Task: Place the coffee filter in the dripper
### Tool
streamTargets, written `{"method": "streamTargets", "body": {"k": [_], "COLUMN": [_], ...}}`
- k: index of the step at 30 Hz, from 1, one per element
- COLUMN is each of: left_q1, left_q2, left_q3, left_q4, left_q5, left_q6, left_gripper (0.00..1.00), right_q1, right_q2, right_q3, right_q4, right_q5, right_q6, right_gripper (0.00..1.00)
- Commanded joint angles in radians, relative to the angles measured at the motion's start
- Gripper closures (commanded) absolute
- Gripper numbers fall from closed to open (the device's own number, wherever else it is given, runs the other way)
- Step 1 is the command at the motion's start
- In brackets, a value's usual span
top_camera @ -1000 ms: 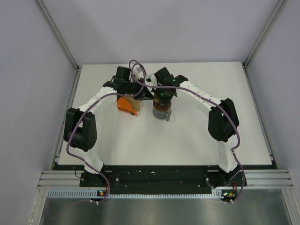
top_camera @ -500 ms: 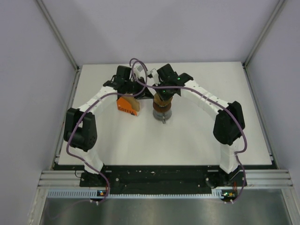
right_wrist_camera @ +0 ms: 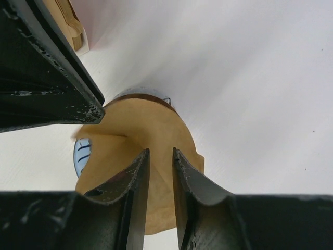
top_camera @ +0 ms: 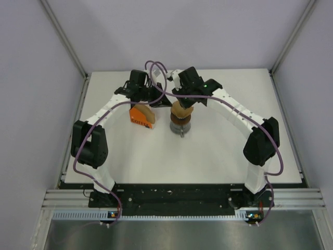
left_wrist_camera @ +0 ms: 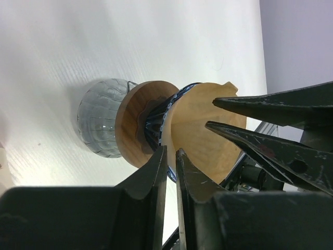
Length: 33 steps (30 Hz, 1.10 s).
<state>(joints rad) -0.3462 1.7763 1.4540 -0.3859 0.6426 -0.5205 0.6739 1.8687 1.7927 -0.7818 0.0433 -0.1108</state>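
The tan coffee filter [top_camera: 181,110] sits tilted in the top of the dripper [top_camera: 180,124], which stands on a clear cup. In the left wrist view the filter [left_wrist_camera: 205,130] leans out of the ribbed dripper [left_wrist_camera: 155,125] and its wooden collar. My right gripper [top_camera: 185,99] hovers just behind the filter, its jaws a narrow gap apart; the filter [right_wrist_camera: 156,130] shows through the gap and nothing is pinched. My left gripper [top_camera: 159,102] is shut and empty, just left of the filter's rim.
An orange "COFFEE" pack [top_camera: 141,117] holding more filters stands just left of the dripper, under my left arm. The clear cup [left_wrist_camera: 101,125] carries the dripper. Grey walls enclose the white table [top_camera: 218,151] on three sides.
My right gripper has risen from the dripper, uncovering more of the filter that now rests in it. The right elbow swung out to the right. The left arm barely moved.
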Motion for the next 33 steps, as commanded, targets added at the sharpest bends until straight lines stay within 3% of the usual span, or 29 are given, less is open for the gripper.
{"method": "streamTargets", "body": {"k": [1, 11, 22, 28, 33], "left_q1": [0.0, 0.0, 0.001, 0.03, 0.119], "left_q2": [-0.028, -0.031, -0.043, -0.092, -0.153], "left_q3": [0.054, 0.062, 0.18, 0.261, 0.249], "left_q4": [-0.021, -0.036, -0.126, -0.208, -0.202], "left_q5": [0.008, 0.0, -0.052, -0.208, -0.293], "left_q6": [0.013, 0.039, 0.135, 0.281, 0.326], "left_gripper": [0.81, 0.73, 0.44, 0.3, 0.26], "right_q1": [0.007, 0.006, -0.046, -0.158, -0.29], "right_q2": [-0.106, -0.12, -0.207, -0.311, -0.423], "right_q3": [0.01, 0.002, -0.003, -0.085, -0.226], "right_q4": [0.038, 0.038, 0.05, 0.116, 0.223], "right_q5": [-0.032, -0.033, -0.037, -0.039, -0.074], "right_q6": [0.008, 0.013, 0.031, 0.066, 0.103], "right_gripper": [0.75, 0.75, 0.67, 0.43, 0.18]}}
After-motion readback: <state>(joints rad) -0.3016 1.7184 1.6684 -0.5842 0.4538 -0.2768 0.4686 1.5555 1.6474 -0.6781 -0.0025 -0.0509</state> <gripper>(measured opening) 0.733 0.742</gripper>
